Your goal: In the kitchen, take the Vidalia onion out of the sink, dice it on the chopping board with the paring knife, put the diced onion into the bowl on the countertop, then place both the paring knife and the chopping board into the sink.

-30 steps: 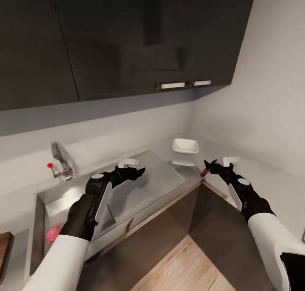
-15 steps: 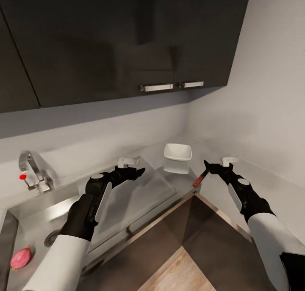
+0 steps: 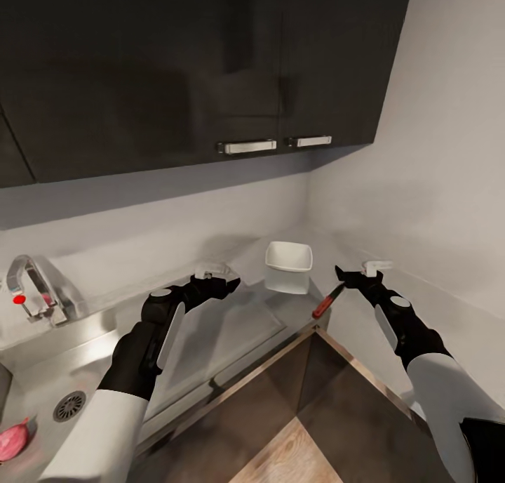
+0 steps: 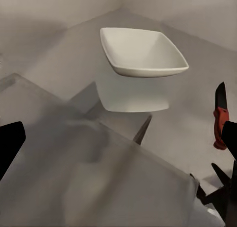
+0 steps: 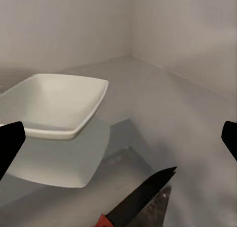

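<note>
Dark wall cabinets (image 3: 210,69) above my view, right gripper (image 3: 341,281) open and empty, paring knife (image 3: 327,300) on countertop beside bowl (image 3: 288,257), left gripper (image 3: 228,283) spread wide over sink (image 3: 231,328) drainer, onion (image 3: 12,441) far left.

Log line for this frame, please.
right hand: empty | left hand: empty, over drainer | onion: in sink | bowl: empty

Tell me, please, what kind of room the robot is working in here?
A home-style kitchen corner, most likely: a steel sink with a chrome tap is set into a grey countertop, dark wall cabinets hang above, and a white bowl stands near the corner.
</note>
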{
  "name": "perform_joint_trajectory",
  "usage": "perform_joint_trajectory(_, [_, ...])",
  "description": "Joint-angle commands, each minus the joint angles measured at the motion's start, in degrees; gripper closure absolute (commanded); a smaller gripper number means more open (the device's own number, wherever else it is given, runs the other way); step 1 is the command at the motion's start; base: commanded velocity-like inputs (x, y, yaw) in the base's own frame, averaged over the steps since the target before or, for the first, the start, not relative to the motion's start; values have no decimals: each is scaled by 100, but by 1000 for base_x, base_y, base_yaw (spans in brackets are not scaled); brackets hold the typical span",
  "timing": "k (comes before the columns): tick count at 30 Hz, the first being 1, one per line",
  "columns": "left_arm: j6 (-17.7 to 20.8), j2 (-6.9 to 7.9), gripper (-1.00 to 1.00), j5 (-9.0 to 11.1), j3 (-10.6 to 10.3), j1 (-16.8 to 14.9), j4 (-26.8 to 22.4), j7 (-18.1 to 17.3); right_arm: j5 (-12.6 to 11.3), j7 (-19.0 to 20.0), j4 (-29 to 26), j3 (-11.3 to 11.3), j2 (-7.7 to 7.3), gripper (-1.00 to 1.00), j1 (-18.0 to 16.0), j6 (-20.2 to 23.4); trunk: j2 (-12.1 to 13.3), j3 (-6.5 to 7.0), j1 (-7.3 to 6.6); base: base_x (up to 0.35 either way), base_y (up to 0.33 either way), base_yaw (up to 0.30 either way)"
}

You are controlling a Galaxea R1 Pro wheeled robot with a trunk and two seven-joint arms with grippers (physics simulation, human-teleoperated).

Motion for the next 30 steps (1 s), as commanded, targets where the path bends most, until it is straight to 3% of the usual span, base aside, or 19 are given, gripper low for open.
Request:
perform_joint_trajectory(1, [33,-3,-100,3,5,-6,-3,-14,-25,41,2,-18,1,-100,-5,-6,-12,-13,4,3,-7,116])
perform_joint_trajectory(10, [33,-4,-100,3,4,-6,89,-12,-25,40,2,-18,2,-100,-5,-6,-12,-13,4,1,-2,102])
perform_joint_trajectory(19, [33,-34,-100,3,20,-20,709,76,-19,40,2,-18,2,-100,-5,-5,-12,-13,4,0,0,8])
perform_joint_trajectory(30, [-299,-38,-100,3,22,-24,695,195,-24,40,2,-18,2,-100,-5,-6,-12,-13,4,42,-24,0])
